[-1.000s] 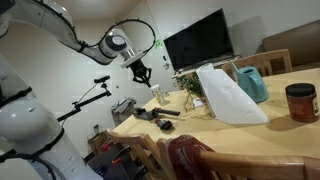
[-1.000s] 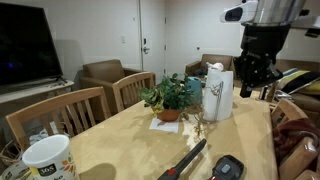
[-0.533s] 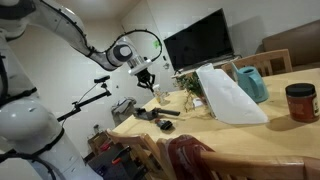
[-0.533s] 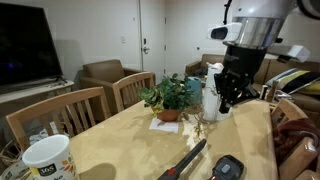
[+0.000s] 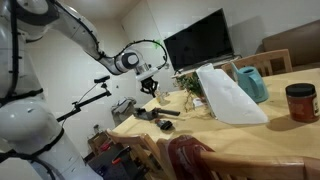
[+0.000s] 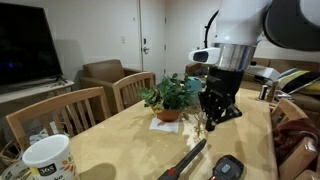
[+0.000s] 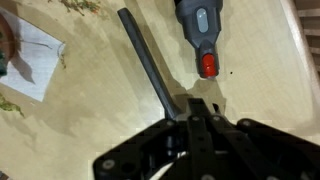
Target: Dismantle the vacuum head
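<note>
Tool (image 6: 212, 121) poised above the tabletop (image 7: 80, 118), just beside the potted plant (image 6: 168, 96).

The black vacuum head (image 7: 148, 58) lies flat on the wood near the plant, clear of the white paper (image 7: 35, 68) under the pot. In the wrist view its end runs beneath the tool's dark fingers. Those fingers are closed. A grey vacuum body (image 7: 203, 22) with a red button lies farther from the plant than the head, not touching it. In an exterior view the head (image 6: 186, 160) sits on the camera side of the plant.

narrow gap betw. vacuum head (image 7: 153, 65) & grey unit (image 7: 203, 25), bare tabletop (image 7: 90, 130) alongside
</note>
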### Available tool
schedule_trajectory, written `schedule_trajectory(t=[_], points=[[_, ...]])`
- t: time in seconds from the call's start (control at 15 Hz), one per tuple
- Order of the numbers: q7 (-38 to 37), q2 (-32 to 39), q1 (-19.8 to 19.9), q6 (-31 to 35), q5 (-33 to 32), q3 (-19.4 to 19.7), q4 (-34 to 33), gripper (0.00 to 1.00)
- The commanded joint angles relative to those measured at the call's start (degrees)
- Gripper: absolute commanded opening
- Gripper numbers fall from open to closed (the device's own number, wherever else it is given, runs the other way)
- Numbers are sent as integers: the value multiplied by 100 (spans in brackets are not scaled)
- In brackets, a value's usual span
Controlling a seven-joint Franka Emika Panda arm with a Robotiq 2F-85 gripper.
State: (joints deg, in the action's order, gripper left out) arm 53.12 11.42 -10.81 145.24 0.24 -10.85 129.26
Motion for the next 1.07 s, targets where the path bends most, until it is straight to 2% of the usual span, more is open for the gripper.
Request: schedule_trajectory(t=[0.0,0.33,1.0], points=[[-5,38,129,-17,-41,-128,-40,1],[18,53,147,-29,-36,-135,-72,0],[55,1078,75,-257,-369,-390,-833,0]])
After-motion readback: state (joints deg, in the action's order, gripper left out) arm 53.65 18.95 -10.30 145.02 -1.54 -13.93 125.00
